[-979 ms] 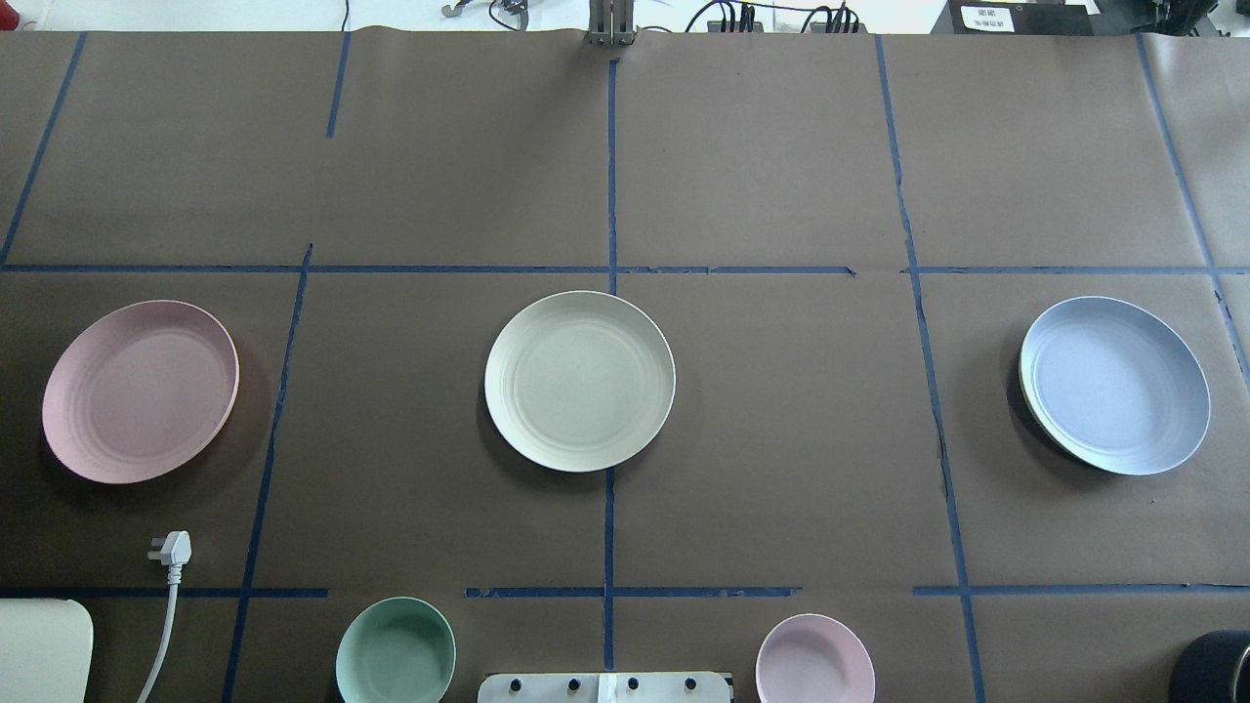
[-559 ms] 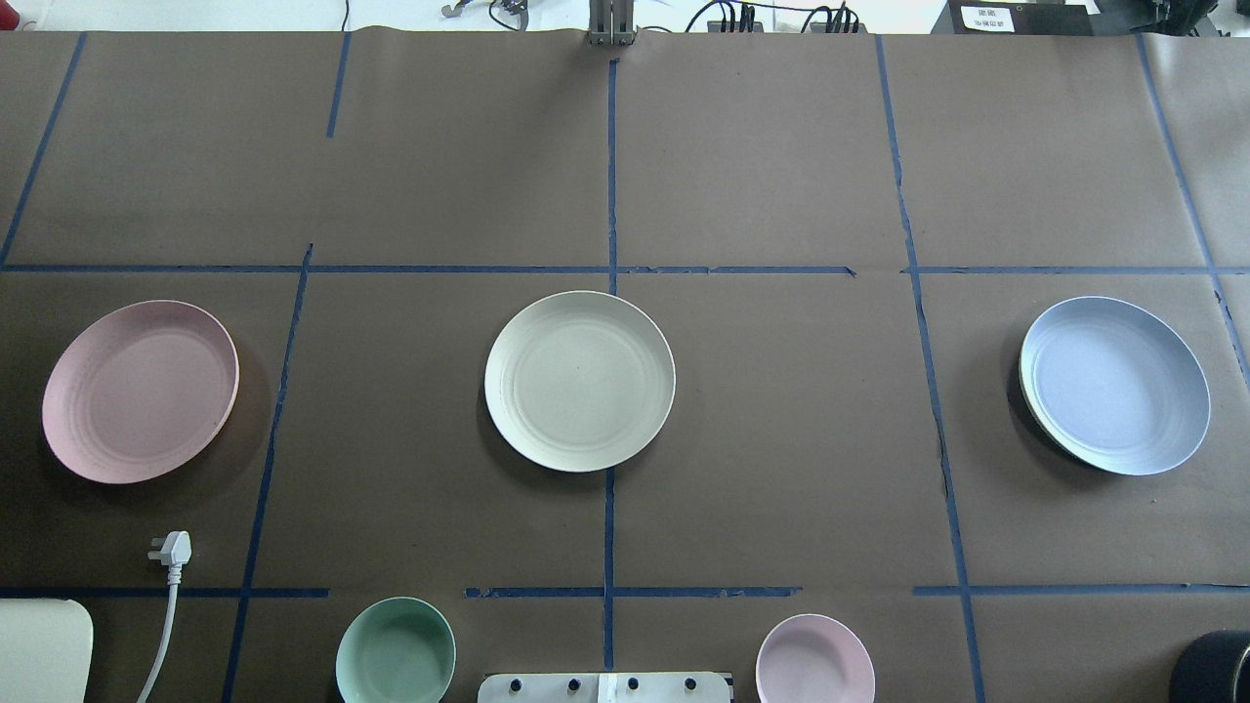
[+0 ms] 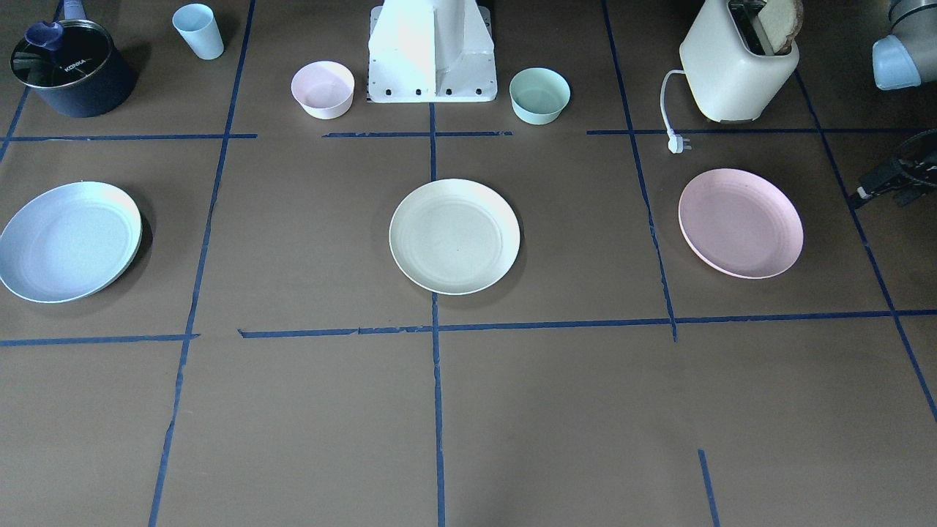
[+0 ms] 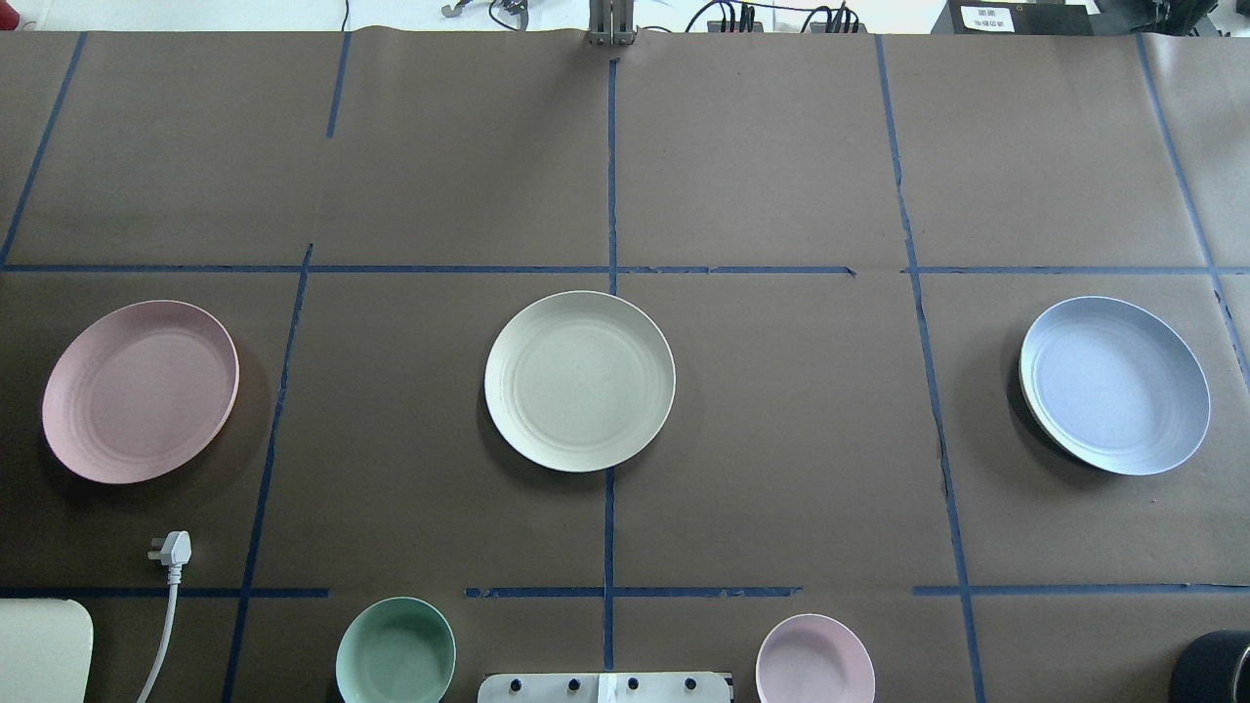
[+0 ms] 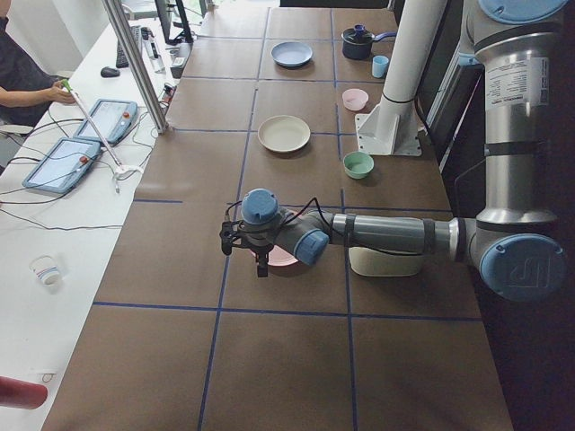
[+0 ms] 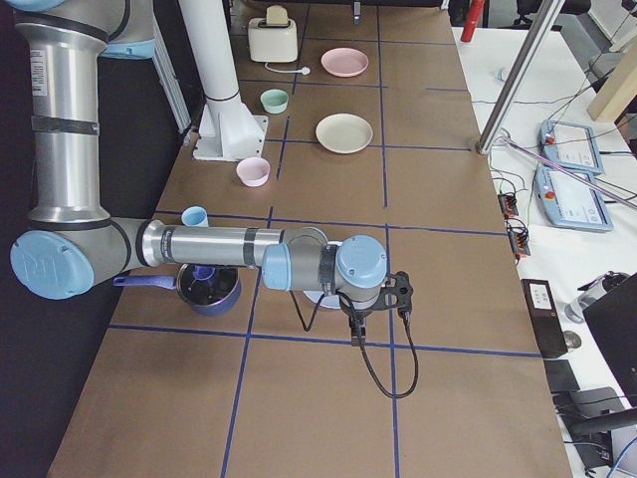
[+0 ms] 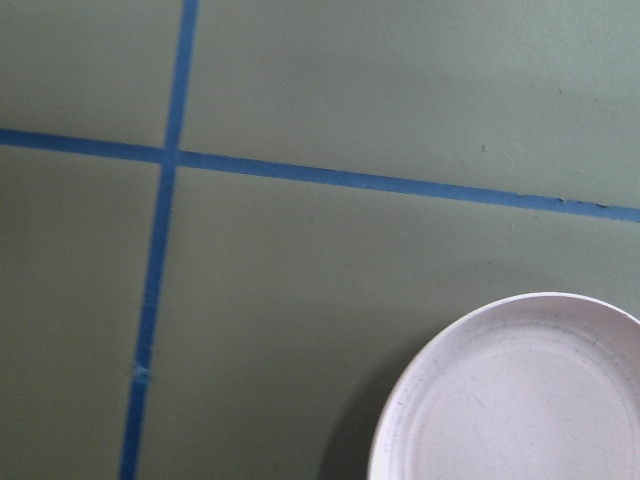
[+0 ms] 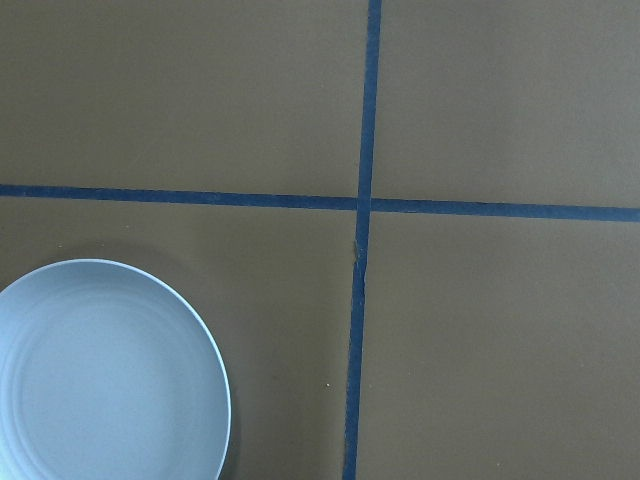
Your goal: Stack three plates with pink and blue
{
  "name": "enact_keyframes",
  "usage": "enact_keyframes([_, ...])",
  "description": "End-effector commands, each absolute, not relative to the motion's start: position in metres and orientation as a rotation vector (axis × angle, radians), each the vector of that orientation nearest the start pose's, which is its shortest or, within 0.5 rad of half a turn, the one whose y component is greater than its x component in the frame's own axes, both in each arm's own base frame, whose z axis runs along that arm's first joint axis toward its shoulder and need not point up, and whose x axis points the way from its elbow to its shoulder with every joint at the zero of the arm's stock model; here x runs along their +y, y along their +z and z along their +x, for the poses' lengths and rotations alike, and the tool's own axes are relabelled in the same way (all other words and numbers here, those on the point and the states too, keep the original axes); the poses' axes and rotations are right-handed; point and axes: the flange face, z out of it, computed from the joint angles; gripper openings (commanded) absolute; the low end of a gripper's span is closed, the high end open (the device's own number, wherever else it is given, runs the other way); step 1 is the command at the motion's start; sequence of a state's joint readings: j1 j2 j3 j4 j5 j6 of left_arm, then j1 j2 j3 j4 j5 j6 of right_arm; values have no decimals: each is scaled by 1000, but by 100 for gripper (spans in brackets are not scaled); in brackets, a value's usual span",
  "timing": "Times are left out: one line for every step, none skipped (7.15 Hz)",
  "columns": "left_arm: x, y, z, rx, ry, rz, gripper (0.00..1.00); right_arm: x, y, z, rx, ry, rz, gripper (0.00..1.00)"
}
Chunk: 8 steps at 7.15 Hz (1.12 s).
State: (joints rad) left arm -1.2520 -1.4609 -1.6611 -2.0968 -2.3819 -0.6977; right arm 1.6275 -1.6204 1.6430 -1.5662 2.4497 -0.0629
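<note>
Three round, flat plates with low rims lie in a row on the brown table [image 4: 781,469]. They are all the same size. The cream plate [image 4: 579,381] is in the middle. The pink plate [image 4: 140,391] is far out on the robot's left side, and the blue plate [image 4: 1114,385] is far out on its right. Each one lies alone, well apart from the others.

The left gripper [image 5: 235,241] hangs in the air near the pink plate, higher up and not touching it. The right gripper [image 6: 401,294] hangs the same way near the blue plate.

Both arms reach out long and level over the table, each with its wrist over its plate and its gripper at the very end. Both grippers are wide open, though they look small and dark in the side views
</note>
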Motion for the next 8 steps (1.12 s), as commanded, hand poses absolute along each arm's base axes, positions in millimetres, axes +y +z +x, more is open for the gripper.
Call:
enact_keyframes([-454, 628, 128, 903, -176, 53, 100, -469, 639, 83, -877, -17, 77, 100])
enact_keyframes([-451, 639, 146, 904, -190, 64, 100, -469, 639, 83, -876, -17, 77, 100])
enact_keyframes([-445, 640, 171, 901, -208, 51, 100, -469, 639, 83, -876, -18, 78, 100])
enact_keyframes([-440, 642, 185, 884, -198, 49, 100, -469, 639, 83, -876, -18, 78, 100])
enact_keyframes([-438, 649, 190, 876, -192, 35, 100, -469, 639, 83, -876, -18, 78, 100])
enact_keyframes([-437, 652, 190, 874, -190, 31, 100, -469, 639, 83, -876, -18, 78, 100])
enact_keyframes([-437, 652, 190, 874, -188, 31, 100, -469, 639, 83, -876, -17, 77, 100])
enact_keyframes([-437, 652, 191, 874, -193, 28, 91, -469, 639, 83, -876, -17, 77, 100])
